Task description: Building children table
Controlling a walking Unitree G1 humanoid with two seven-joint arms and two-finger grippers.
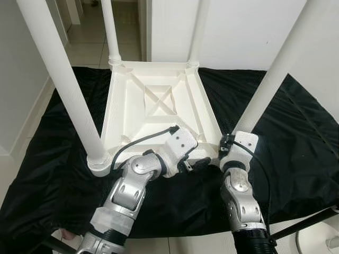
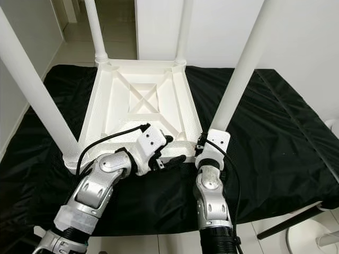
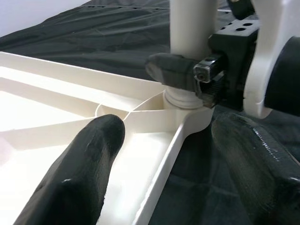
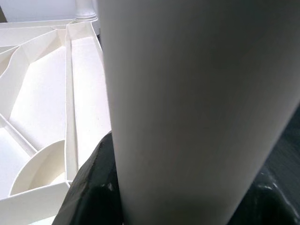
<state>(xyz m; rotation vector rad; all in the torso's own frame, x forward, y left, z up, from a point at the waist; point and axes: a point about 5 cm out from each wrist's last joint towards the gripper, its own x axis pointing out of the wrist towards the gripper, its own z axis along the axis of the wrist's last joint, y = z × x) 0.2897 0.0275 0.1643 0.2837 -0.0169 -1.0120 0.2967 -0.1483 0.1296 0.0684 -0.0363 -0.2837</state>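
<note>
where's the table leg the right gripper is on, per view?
Left eye: table leg, right of centre, rising from the near right corner.
Right eye, same corner.
Left wrist, top centre.
Right wrist, close up.
Shared landmark: right gripper clamped at its base.

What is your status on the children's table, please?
Right gripper shut on near-right leg at its base. Left gripper open at tabletop near edge. Table upside down on black cloth, four legs up. Nothing obstructing.
</note>
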